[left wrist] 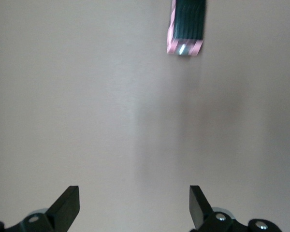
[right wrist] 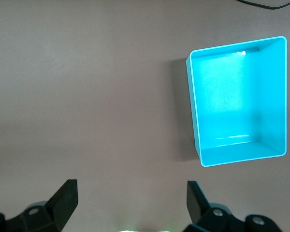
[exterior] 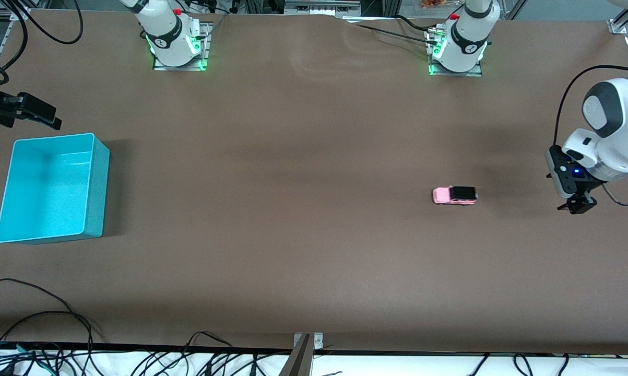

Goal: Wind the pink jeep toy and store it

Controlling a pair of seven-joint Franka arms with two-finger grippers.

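We judge the task barely begun: nothing wound, nothing stored yet

The pink jeep toy (exterior: pixel 454 195) sits on its wheels on the bare table (exterior: pixel 293 156), toward the left arm's end, untouched, w/ no gripper on it. Its black roof end points toward the left arm's end of the table, pink bonnet toward the right arm's end. The turquoise bin (exterior: pixel 97 183) stands well apart from it at the right arm's end, and we see nothing inside it; the right wrist view shows only its bare floor

Left gripper (exterior: pixel 576 204) hangs over the table near the edge at the left arm's end, apart from the jeep. In the left wrist view its fingers (left wrist: pixel 67 205) stand wide w/ nothing between them, and the jeep shows only partly, ahead of them. So we read this arm as lined up roughly toward the toy but not yet reaching it

Right gripper (exterior: pixel 47 119) hovers over the table edge just beside the bin, at the side away from the front camera. Its fingers (right wrist: pixel 63 198) also spread wide and empty. This arm waits

Still to do, as we judge it: get hold of the jeep, wind it (prob. pull-back or a key, can't tell which from here), then carry it across the table and drop it in the bin. All steps remain
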